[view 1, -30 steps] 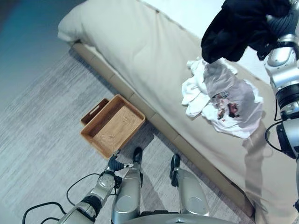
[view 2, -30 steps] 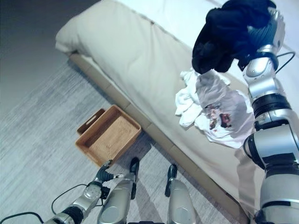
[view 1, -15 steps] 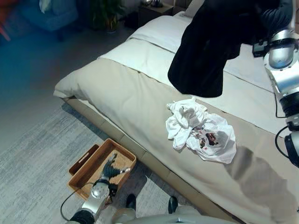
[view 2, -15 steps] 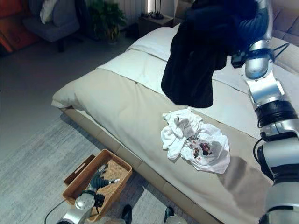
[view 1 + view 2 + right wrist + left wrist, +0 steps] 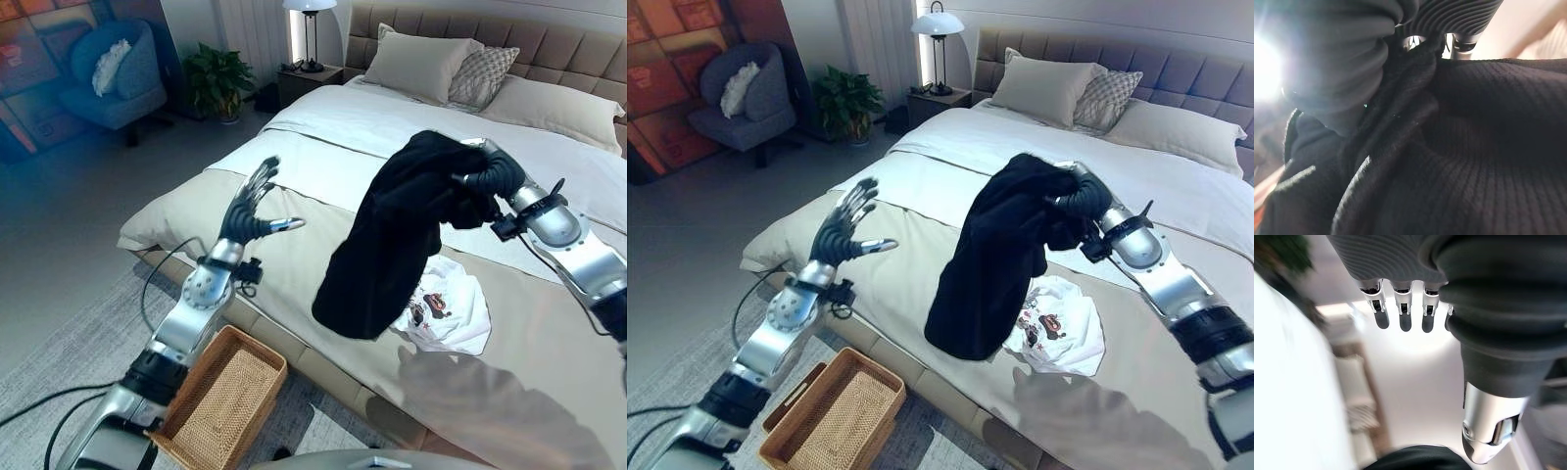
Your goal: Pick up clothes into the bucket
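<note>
Since a second ago the camera has swung up from the floor to take in the whole bed, and the left arm has risen from beside the robot's legs to chest height, while the black garment hangs lower and longer from the right hand.

One bed [image 5: 323, 176] carries two garments left in a heap, the white printed shirt [image 5: 446, 308] and a second white piece mostly hidden behind the black cloth. One black garment [image 5: 985, 269] hangs in the air over the bed's near edge, bunched in the right hand [image 5: 1080, 201], whose fingers are curled tight round it. One woven basket [image 5: 838, 416] stands on the floor beside the bed, well apart from the cloth. The left hand [image 5: 250, 206] is raised, spread wide and empty.

To do this well, swing the garment low over the basket before letting go, so the trailing hem lands inside, not over the rim.
</note>
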Robot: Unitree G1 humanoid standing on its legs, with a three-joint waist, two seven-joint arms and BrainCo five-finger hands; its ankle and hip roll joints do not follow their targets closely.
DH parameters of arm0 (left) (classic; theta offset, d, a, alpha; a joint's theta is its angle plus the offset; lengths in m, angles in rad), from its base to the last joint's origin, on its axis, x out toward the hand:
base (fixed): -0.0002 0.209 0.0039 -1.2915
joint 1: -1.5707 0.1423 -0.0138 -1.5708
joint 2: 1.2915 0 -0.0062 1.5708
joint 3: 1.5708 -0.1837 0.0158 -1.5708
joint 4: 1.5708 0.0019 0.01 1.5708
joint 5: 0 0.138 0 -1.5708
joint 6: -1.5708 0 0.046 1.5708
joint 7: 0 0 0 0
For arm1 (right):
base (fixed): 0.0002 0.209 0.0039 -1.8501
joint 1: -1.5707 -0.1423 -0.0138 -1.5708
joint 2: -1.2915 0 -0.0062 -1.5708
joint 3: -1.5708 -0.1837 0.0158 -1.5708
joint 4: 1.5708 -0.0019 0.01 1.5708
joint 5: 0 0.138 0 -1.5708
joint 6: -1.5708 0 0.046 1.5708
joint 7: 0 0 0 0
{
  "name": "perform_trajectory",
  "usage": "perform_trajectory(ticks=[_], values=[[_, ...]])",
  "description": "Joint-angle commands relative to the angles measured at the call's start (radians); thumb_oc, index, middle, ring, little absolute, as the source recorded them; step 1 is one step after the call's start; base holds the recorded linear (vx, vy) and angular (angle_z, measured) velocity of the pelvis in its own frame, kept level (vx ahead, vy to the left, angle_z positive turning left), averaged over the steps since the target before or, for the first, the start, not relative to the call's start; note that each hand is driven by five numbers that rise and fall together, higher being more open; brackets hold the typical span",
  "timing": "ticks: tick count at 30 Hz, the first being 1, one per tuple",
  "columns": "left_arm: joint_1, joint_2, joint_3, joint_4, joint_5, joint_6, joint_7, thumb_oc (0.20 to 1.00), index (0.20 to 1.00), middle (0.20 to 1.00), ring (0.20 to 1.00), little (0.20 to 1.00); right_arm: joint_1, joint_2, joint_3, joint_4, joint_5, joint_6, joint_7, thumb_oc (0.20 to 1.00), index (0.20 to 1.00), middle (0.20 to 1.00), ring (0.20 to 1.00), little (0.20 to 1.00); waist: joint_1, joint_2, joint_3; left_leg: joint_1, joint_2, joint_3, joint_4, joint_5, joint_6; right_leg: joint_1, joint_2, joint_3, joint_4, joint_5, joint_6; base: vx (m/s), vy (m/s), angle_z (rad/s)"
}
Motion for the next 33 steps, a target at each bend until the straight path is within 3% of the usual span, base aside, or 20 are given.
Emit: perform_trajectory(ticks=[1,13,16,20,33], values=[[-0.087,0.045,-0.071,-0.003,-0.091,-0.04,-0.024,1.0,1.0,1.0,1.0,1.0,-0.087,-0.058,0.015,-0.094,0.118,-0.05,0.03,0.2,0.2,0.2,0.2,0.2,0.01,-0.07,-0.062,-0.019,-0.036,0.013,0.115,-0.113,0.011,-0.018,-0.033,-0.003,0.11,-0.051,0.024,0.0,0.0,0.0],[-0.188,0.083,-0.247,0.036,-0.164,0.01,-0.102,1.0,1.0,1.0,1.0,1.0,-0.119,-0.043,0.034,-0.257,0.201,-0.081,0.042,0.2,0.2,0.2,0.2,0.2,0.009,-0.059,-0.057,-0.007,-0.036,0.009,0.116,-0.113,0.01,0.003,-0.034,-0.008,0.092,-0.048,0.027,0.0,0.0,0.0],[-0.181,0.091,-0.271,0.034,-0.212,0.02,-0.125,1.0,1.0,1.0,1.0,1.0,-0.113,-0.039,0.023,-0.269,0.201,-0.085,0.035,0.2,0.2,0.2,0.2,0.2,0.009,-0.055,-0.053,-0.006,-0.037,0.012,0.12,-0.115,0.012,0.004,-0.034,-0.005,0.09,-0.046,0.028,0.0,0.0,0.0],[-0.172,0.118,-0.348,-0.001,-0.42,0.063,-0.179,1.0,1.0,1.0,1.0,1.0,-0.082,-0.037,-0.009,-0.322,0.205,-0.094,0.023,0.2,0.2,0.2,0.2,0.2,0.002,-0.043,-0.043,-0.007,-0.037,0.02,0.129,-0.117,0.013,0.006,-0.036,0.006,0.081,-0.037,0.031,-0.01,0.002,-0.02],[-0.269,0.158,-0.471,-0.011,-0.529,0.105,-0.204,1.0,1.0,1.0,1.0,1.0,-0.045,-0.029,-0.041,-0.421,0.26,-0.112,0.019,0.2,0.2,0.2,0.2,0.2,-0.008,-0.036,-0.035,-0.016,-0.038,0.019,0.137,-0.115,0.012,0.001,-0.038,0.01,0.076,-0.03,0.034,-0.01,-0.001,-0.02]])
